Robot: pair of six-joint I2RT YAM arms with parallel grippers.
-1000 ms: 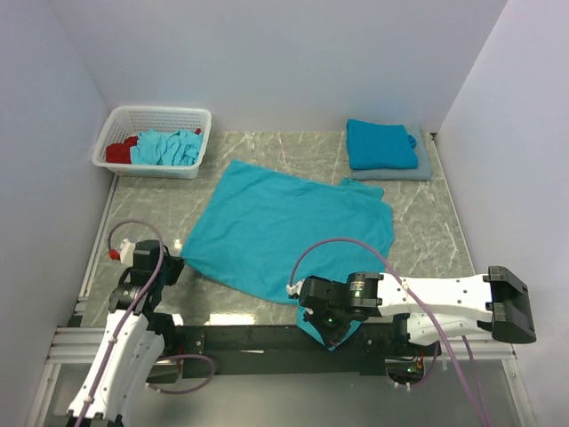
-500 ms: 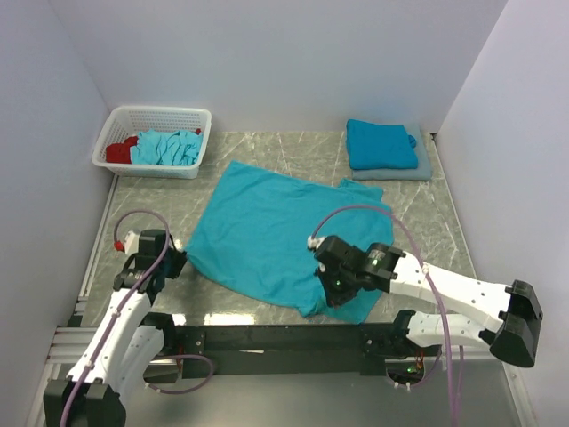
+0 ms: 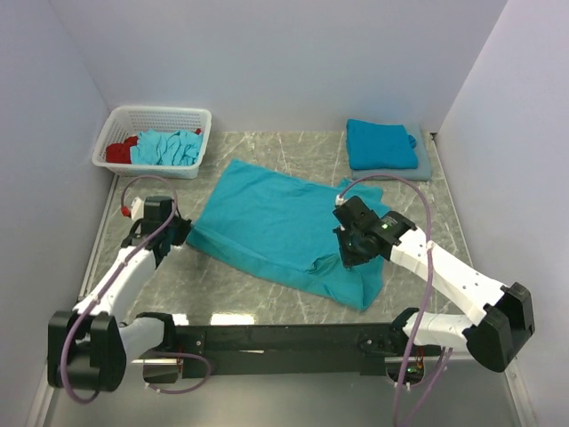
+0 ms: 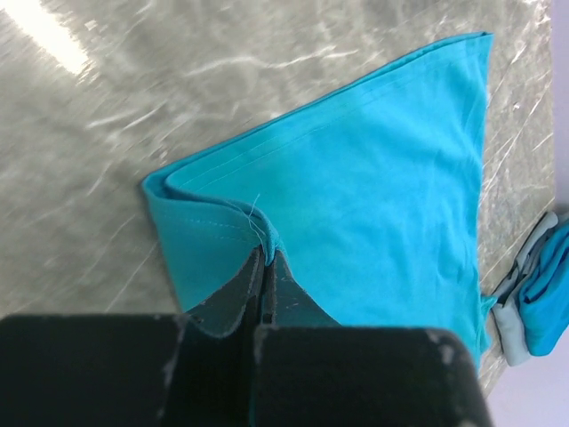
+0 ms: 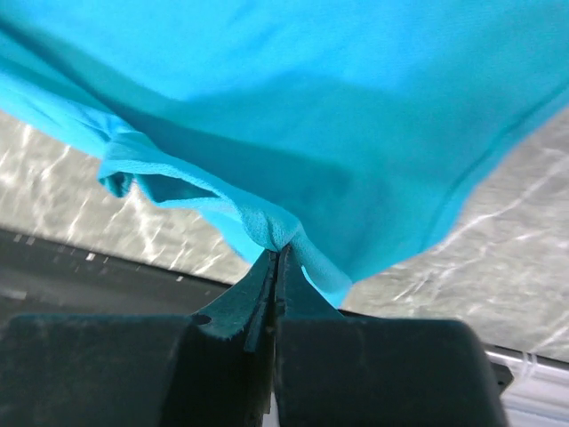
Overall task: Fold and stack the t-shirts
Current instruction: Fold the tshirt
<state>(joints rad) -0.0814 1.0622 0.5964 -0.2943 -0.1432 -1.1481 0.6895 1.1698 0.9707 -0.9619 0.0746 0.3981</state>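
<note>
Now, left gripper [image 4: 265, 256] is pinched shut on the left corner of the t-shirt [image 3: 276, 222] spread mid table [image 3: 213, 289]; right gripper [image 5: 276, 251] clamps its right edge, lifted. I'd carry both across level, cloth taut, releasing once edges align

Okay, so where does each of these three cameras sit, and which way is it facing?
Top external: above and behind the bases, looking down on the table; both arms show, left tool and right tool on the t-shirt.
Left wrist: on the left arm, looking past its shut fingers across the t-shirt towards the folded stack.
Right wrist: on the right arm, looking past its fingers at pinched cloth and table.
Shared by all: the t-shirt.
</note>
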